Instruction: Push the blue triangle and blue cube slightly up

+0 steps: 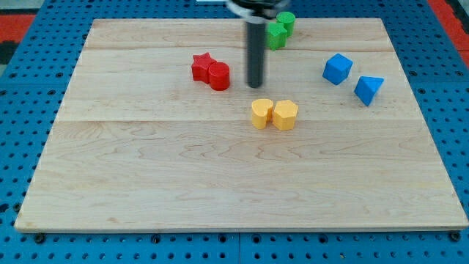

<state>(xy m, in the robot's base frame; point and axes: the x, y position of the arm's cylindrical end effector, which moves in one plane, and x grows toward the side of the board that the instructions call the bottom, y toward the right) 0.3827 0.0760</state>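
Tip well left of blue cube, blue triangle

I am looking at a place that seems to be a robotics lab or a test bench, not a home. A pale wooden board made of joined planks is lying on a blue perforated base with regular rows of holes, the kind used for fixing equipment. At the top corners of the view, something red with the same holes is showing. Small coloured toy blocks are sitting on the board, and a dark rod is hanging over it.
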